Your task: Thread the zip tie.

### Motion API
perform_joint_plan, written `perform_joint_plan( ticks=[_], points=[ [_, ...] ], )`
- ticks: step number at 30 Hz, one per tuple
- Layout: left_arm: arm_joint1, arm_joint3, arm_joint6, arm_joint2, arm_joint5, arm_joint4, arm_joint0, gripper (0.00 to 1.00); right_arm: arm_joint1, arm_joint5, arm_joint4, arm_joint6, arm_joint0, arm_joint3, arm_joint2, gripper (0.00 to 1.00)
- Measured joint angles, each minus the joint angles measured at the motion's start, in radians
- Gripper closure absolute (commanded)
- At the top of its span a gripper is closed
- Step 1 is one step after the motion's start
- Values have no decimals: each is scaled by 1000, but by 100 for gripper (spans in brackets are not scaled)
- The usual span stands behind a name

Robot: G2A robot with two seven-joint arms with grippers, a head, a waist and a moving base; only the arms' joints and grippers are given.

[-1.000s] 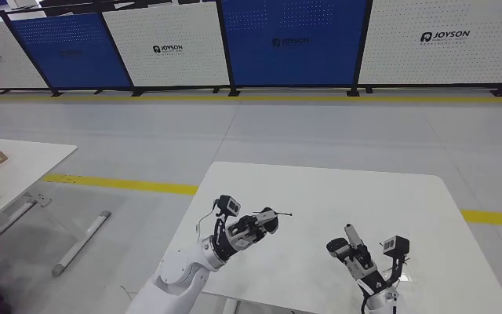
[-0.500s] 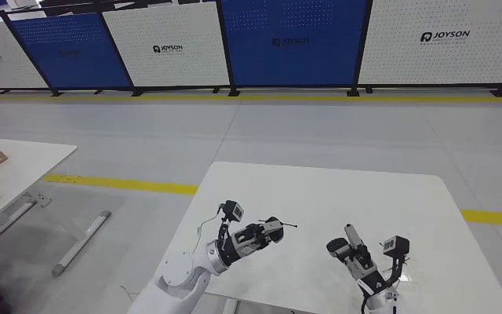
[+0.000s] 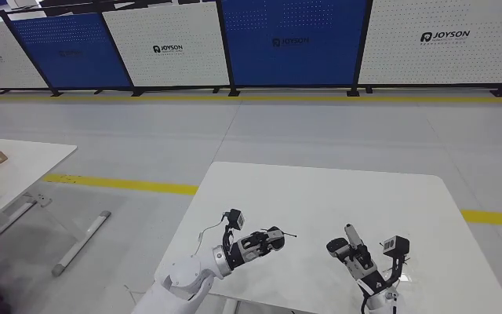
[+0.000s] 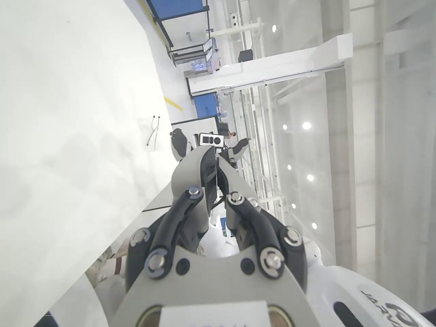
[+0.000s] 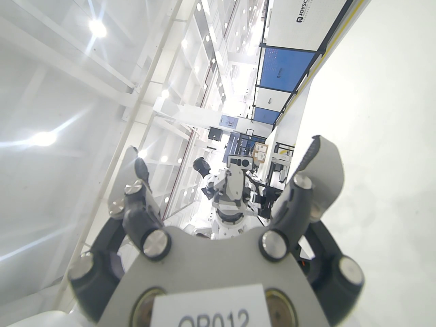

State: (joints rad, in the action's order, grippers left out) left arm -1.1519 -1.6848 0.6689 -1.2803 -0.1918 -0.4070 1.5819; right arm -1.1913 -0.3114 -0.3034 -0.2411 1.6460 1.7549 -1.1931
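Smooth matt white table (image 3: 353, 196). Thin black zip tie (image 3: 285, 235), looks plastic. On left gripper (image 4: 214, 158): matt grey plastic shell, black ribbed pads (image 4: 209, 168), bright metal pins. Same on right gripper (image 5: 224, 149).

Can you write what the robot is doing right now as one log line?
left gripper: shut on zip tie, over table | right gripper: open, empty | threading: not yet done

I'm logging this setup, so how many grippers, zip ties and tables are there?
gripper: 2, left gripper and right gripper
zip tie: 1, in the left gripper's shut jaws
table: 2
thin dark lines farther off: unclear, uncounted
total: 5
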Motion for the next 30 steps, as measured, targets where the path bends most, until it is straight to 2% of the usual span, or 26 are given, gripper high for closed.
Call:
perform_joint_plan(
  ticks=[2, 10, 14, 18, 21, 25, 28, 30],
  points=[
    [-1, 14, -16, 11, -8, 13, -6, 100, 0, 0, 0, 0, 0, 0, 0, 0],
    [-1, 14, -18, 12, -9, 13, -7, 100, 0, 0, 0, 0, 0, 0, 0, 0],
    [-3, -5, -32, 16, -18, -28, -8, 100, 0, 0, 0, 0, 0, 0, 0, 0],
    [1, -65, 5, -22, -76, -133, 13, 100, 0, 0, 0, 0, 0, 0, 0, 0],
    [2, -138, 46, -62, -150, -253, 36, 100, 0, 0, 0, 0, 0, 0, 0, 0],
    [-1, -228, 129, -113, -148, -384, 68, 100, 0, 0, 0, 0, 0, 0, 0, 0],
    [-5, -257, 177, -130, -148, -406, 87, 100, 0, 0, 0, 0, 0, 0, 0, 0],
    [-6, -263, 181, -137, -148, -392, 92, 100, 0, 0, 0, 0, 0, 0, 0, 0]
  ],
)
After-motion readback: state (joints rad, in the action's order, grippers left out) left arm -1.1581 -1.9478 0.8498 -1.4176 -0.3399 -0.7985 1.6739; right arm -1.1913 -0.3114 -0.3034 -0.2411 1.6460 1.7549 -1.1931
